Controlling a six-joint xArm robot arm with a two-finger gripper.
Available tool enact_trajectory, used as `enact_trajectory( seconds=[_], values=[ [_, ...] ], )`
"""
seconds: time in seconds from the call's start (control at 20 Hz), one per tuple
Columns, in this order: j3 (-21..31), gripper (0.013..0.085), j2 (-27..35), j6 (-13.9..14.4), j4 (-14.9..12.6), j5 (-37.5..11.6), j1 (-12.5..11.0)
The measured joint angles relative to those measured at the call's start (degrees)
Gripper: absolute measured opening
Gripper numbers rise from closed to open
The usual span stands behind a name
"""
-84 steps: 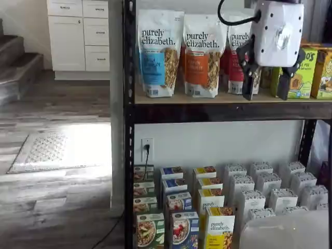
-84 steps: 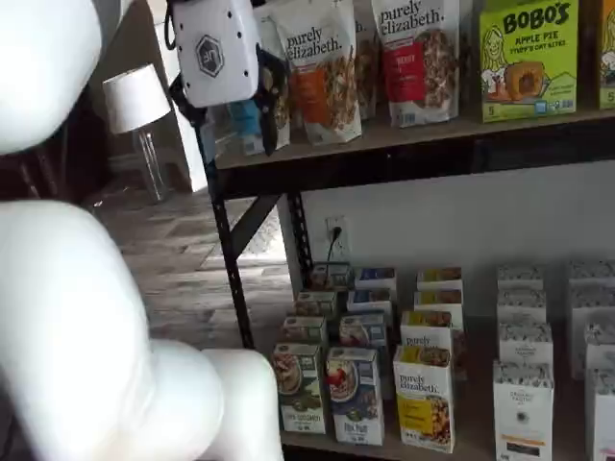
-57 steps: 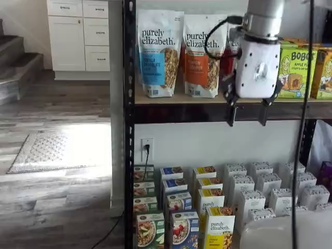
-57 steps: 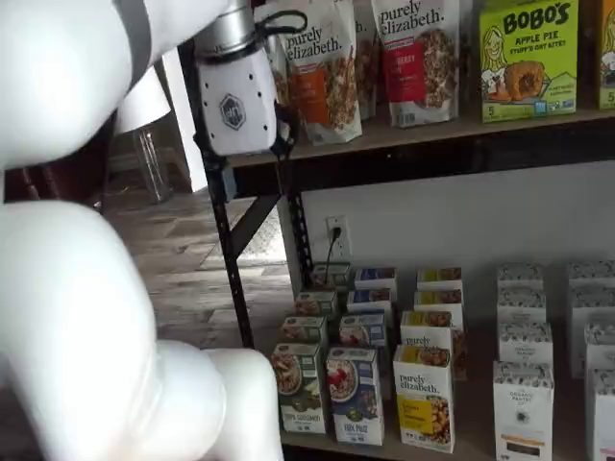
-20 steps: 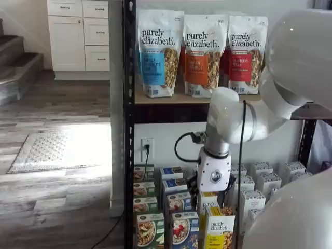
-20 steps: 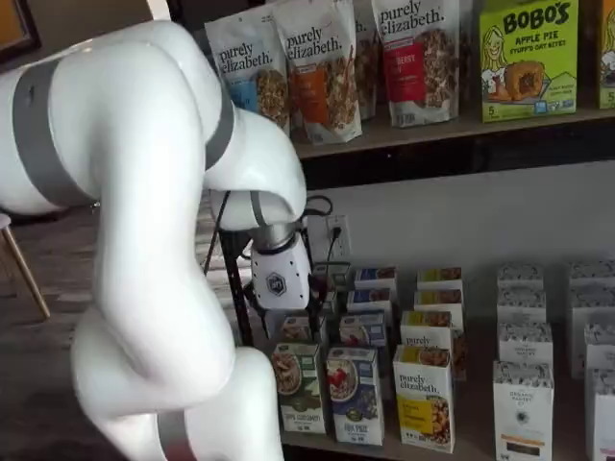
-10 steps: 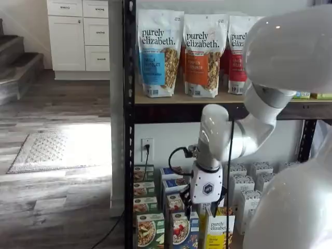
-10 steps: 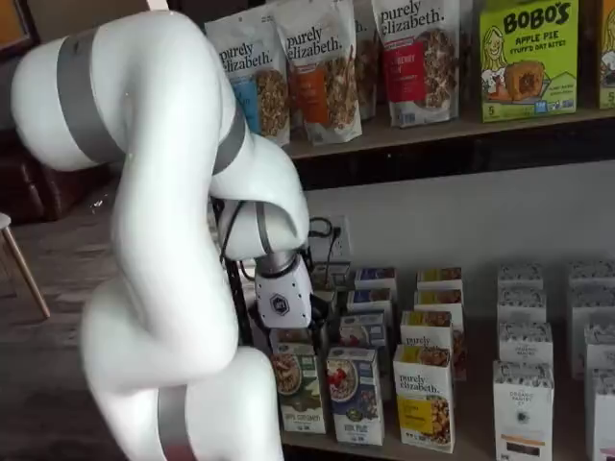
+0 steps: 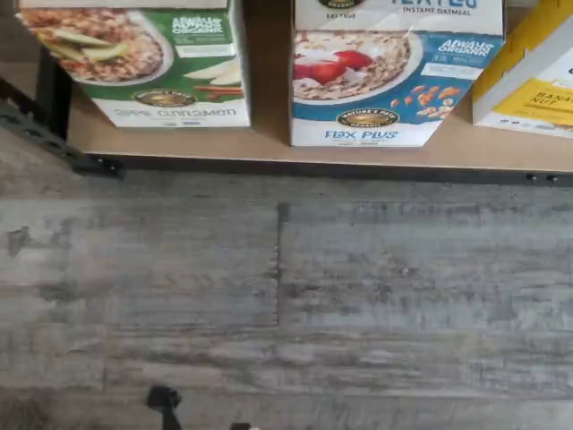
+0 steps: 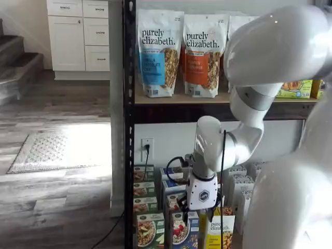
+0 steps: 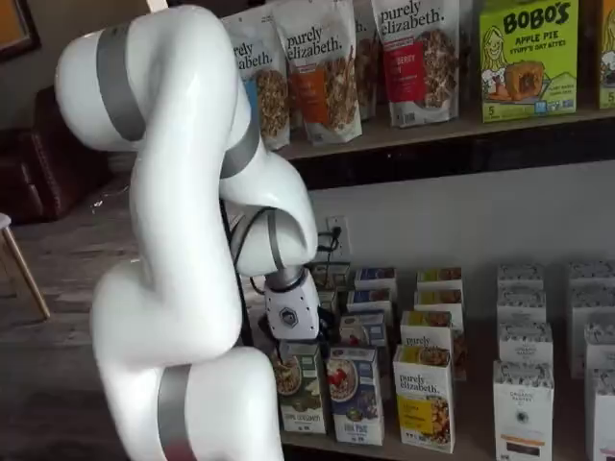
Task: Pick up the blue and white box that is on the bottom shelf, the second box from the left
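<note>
The blue and white box [image 9: 394, 81] stands at the front edge of the bottom shelf [image 9: 269, 150], between a green box [image 9: 134, 63] and a yellow-and-white box [image 9: 537, 72]. It shows a bowl of flakes with red berries. It also shows in both shelf views [image 10: 185, 232] [image 11: 356, 394]. My gripper [image 10: 191, 218] hangs low in front of the rack, just above and in front of the blue box's top. A gap shows between its black fingers, and they hold nothing. In a shelf view the gripper's white body [image 11: 291, 317] sits above the green box.
More rows of the same boxes stand behind the front row. White boxes [image 11: 524, 408] fill the right of the bottom shelf. Granola bags [image 10: 160, 52] stand on the upper tier. The black rack post [image 10: 128, 155] is at the left. Grey wood floor [image 9: 286, 296] lies in front.
The arm has come down from the upper tier to the bottom shelf. In the last second the gripper has moved lower and to the left, toward the blue box.
</note>
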Motion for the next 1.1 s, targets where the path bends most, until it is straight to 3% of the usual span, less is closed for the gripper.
enact_trajectory(
  seconds=[0.55, 1.1],
  values=[
    [-8.2, 0.085, 14.1, -1.3, -0.8, -6.9, -2.1],
    [-13.3, 0.085, 21.1, -7.2, 3.4, -10.8, -3.9]
  ],
)
